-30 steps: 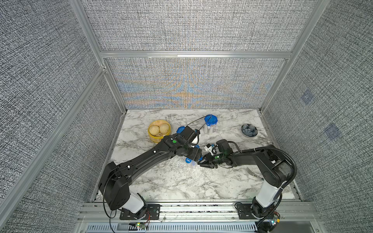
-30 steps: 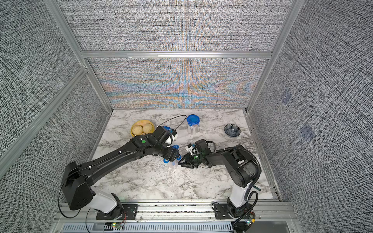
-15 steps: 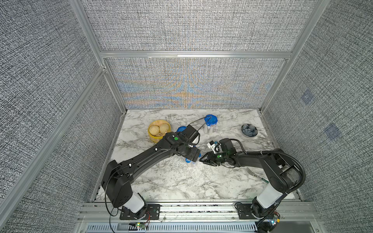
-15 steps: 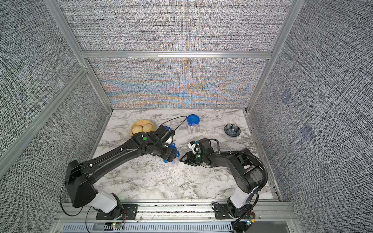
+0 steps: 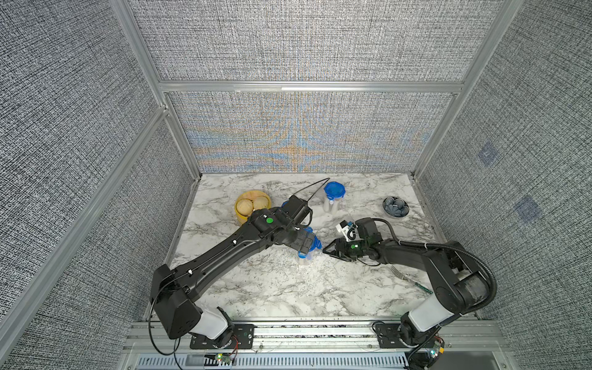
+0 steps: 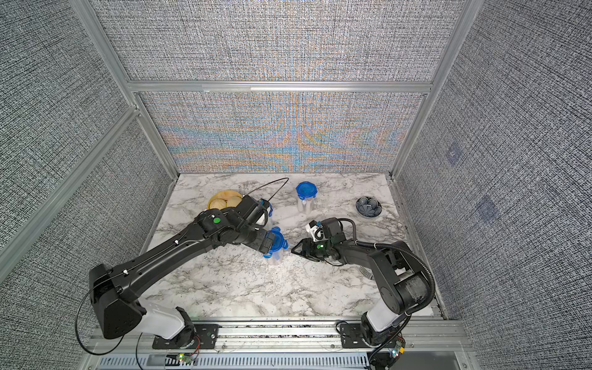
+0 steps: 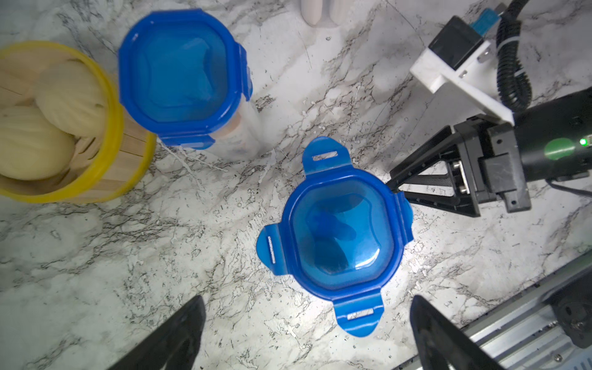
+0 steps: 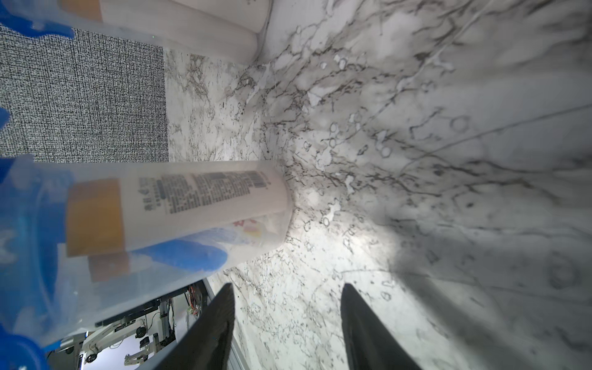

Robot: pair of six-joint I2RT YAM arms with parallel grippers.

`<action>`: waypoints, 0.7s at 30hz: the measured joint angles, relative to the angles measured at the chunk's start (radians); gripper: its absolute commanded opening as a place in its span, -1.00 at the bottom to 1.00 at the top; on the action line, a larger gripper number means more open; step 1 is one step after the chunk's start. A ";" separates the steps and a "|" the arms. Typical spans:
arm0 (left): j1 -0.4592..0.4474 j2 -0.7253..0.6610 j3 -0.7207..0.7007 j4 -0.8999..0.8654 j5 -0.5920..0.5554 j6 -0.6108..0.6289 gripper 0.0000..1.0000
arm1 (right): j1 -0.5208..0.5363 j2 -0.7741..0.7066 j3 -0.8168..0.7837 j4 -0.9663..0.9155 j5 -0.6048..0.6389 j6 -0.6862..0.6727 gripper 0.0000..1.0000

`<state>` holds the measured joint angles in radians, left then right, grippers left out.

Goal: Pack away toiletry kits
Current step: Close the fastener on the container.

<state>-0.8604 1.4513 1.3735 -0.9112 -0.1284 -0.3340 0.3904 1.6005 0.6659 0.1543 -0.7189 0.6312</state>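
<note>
Left gripper (image 7: 307, 302) spread to its widest, holding nothing. It hangs over the tall clear plastic tub with the blue clip lid (image 7: 341, 234), mid-tabletop (image 7: 96, 256). Three lid tabs (image 7: 358, 315) stick out flat; the fourth, on the right arm's side, is folded down. Right gripper (image 8: 286, 291) roughly half open, empty, tips just beside that tab; I cannot confirm contact. Through the tub wall I see a white bottle with an orange cap (image 8: 192, 201) and a blue toothbrush (image 8: 185, 256).
</note>
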 measured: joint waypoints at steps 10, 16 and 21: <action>0.000 0.071 0.059 0.019 0.014 0.033 0.99 | -0.061 -0.040 0.025 -0.066 0.003 -0.065 0.31; 0.000 0.177 0.182 -0.042 0.023 -0.045 0.99 | -0.064 -0.054 0.032 -0.084 0.003 -0.092 0.38; 0.000 0.224 0.233 -0.119 0.016 -0.144 0.99 | -0.066 -0.046 0.033 -0.095 0.002 -0.098 0.46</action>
<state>-0.8608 1.6756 1.6066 -1.0302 -0.1127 -0.4778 0.3241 1.5543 0.6991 0.0597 -0.7170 0.5335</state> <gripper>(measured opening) 0.994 0.721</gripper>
